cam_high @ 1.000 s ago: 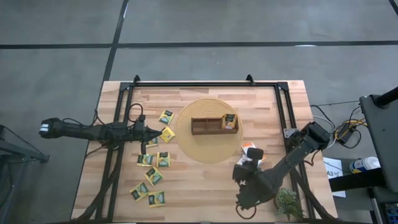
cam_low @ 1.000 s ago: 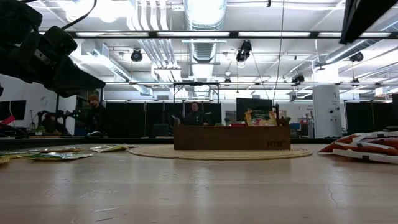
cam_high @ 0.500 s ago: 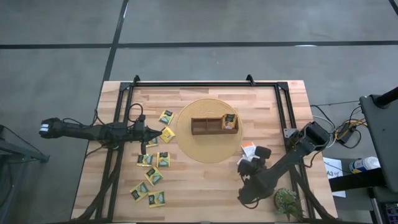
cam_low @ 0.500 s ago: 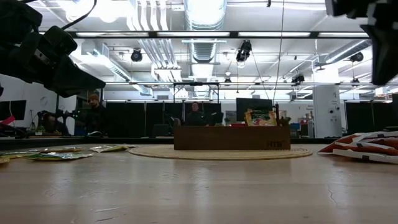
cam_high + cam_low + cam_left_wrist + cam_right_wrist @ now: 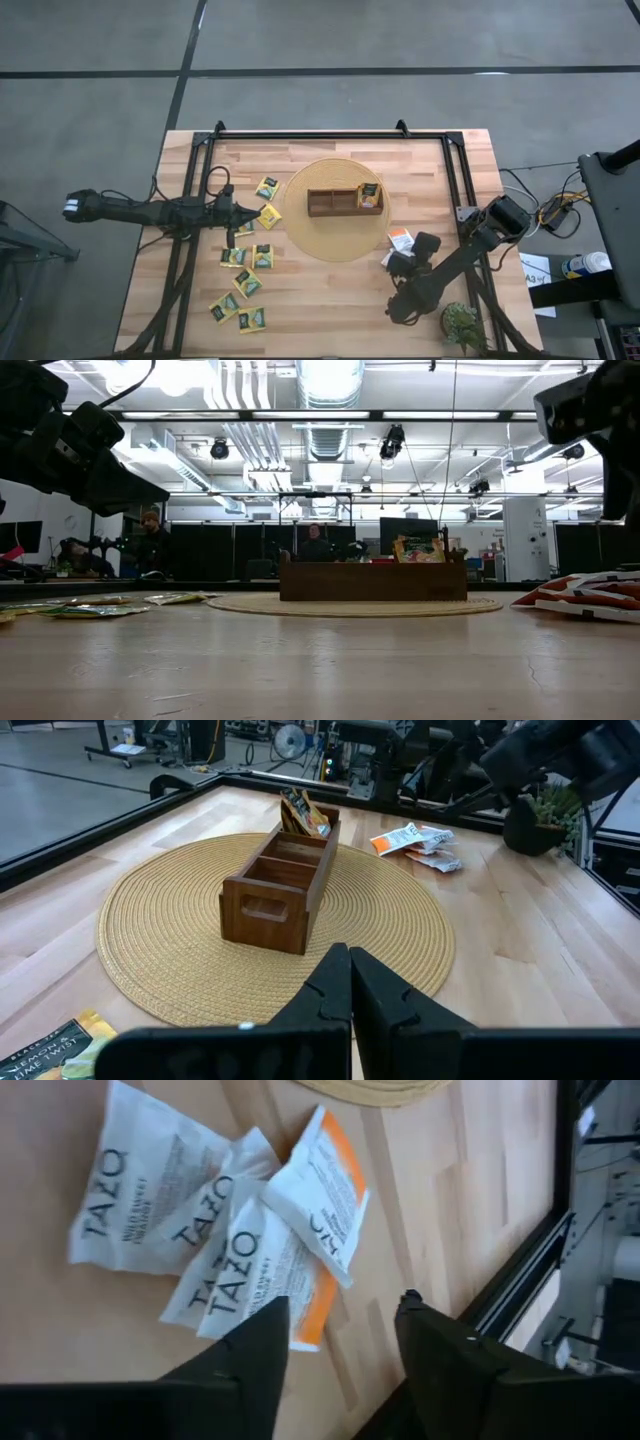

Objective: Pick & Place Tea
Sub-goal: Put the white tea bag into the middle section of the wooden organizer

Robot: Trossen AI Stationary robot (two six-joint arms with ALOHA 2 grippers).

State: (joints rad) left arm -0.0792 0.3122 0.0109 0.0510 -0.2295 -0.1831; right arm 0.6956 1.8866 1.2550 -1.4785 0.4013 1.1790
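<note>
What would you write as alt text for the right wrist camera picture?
The right gripper, fingers apart, hovers over a small pile of white and orange tea packets lying overlapped on the wooden table. The edge of a woven mat shows beyond them.

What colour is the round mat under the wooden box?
Straw yellow, woven in rings; the round mat shows best in the left wrist view.

Wooden tray sits on round mat mid-worktop, one tea packet in its right compartment; loose packets spread left of mat; small packet pile just right of mat; plant at near-right corner.
</note>
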